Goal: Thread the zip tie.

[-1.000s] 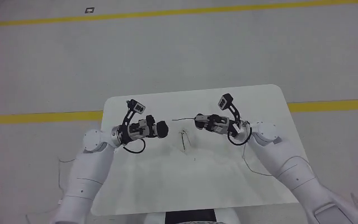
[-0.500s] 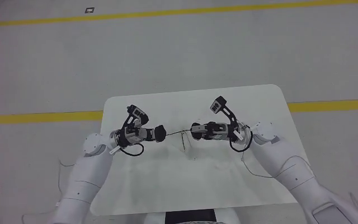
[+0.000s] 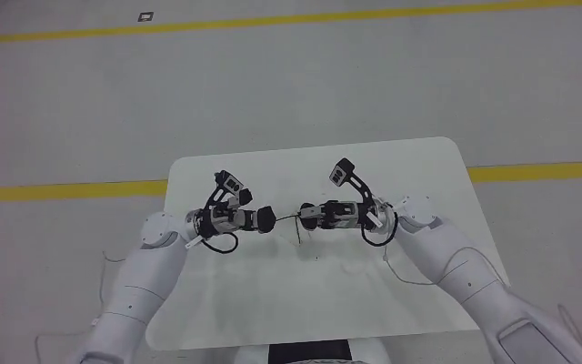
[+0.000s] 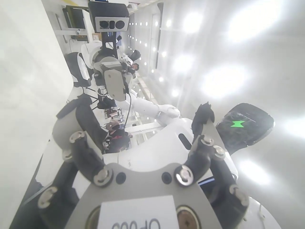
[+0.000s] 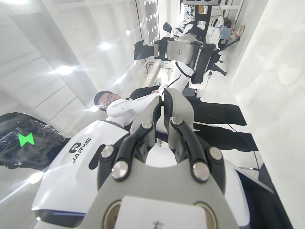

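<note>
One table (image 3: pixel 400 173) is counted. Two grippers are counted above it: the left gripper (image 3: pixel 266 218) at 9 o'clock of the table's middle and the right gripper (image 3: pixel 306 215) at 3 o'clock. One zip tie (image 3: pixel 286 217) is counted between them. At 6 o'clock of it, thin dark strips (image 3: pixel 298 231) are seen on the table; whether there is one or two cannot be told. Two yellow floor lines (image 3: pixel 273 20) are counted.

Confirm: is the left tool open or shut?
Open. In the left wrist view, the left tool has its fingers spread wide apart.
</note>
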You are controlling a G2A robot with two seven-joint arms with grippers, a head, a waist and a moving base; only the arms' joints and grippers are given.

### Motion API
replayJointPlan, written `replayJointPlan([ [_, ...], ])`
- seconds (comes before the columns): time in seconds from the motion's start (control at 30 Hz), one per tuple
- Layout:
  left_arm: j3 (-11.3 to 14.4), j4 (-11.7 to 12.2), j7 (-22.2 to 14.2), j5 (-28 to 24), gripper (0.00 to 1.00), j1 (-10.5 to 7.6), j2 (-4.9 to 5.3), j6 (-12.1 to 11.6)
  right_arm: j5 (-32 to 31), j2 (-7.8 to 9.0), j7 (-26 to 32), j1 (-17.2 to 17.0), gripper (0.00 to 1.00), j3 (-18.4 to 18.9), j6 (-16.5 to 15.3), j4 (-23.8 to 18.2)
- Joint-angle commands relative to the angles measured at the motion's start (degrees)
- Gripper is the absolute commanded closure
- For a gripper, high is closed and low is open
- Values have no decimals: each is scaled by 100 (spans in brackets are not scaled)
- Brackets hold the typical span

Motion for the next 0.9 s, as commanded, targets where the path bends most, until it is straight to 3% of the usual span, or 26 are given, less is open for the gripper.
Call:
replayJointPlan([
  [0.0,0,0,0,0,0,0,0,0,0,0,0,0,100,0,0,0],
  [0.1,0,0,0,0,0,0,0,0,0,0,0,0,100,0,0,0],
  [0.2,31,-118,56,474,0,-26,37,-30,62,-10,-106,-60,100,0,29,-71],
  [0.33,26,-124,0,675,0,-31,71,-168,144,-33,-145,-103,100,30,62,-78],
  [0.5,108,-157,0,669,0,-32,97,-344,141,-95,-291,-93,100,-18,36,12],
  [0.87,154,-223,0,583,0,-37,106,-344,-289,-177,-439,29,100,-161,-25,140],
])
